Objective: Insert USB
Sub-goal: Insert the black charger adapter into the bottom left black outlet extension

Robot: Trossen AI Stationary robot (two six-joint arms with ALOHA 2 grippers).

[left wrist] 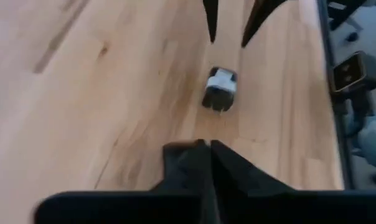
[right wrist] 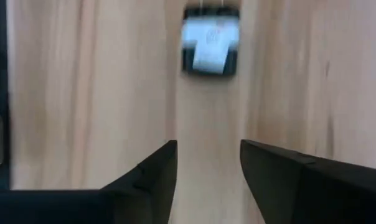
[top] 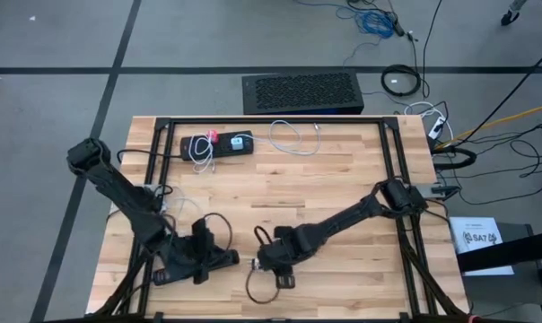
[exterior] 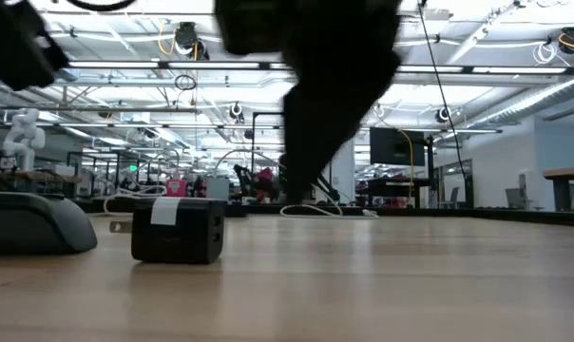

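Black charger block lies between the closed left end effector and open, empty right end effector.

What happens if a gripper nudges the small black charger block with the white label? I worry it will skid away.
The charger block looks small and boxy, so probably light and likely to slide on the smooth wooden table. It sits flat and low, so tipping or rolling seems unlikely.

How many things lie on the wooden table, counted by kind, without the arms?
Small black charger block with white label: 1
Black power strip: 2
White cable: 1
Total: 4
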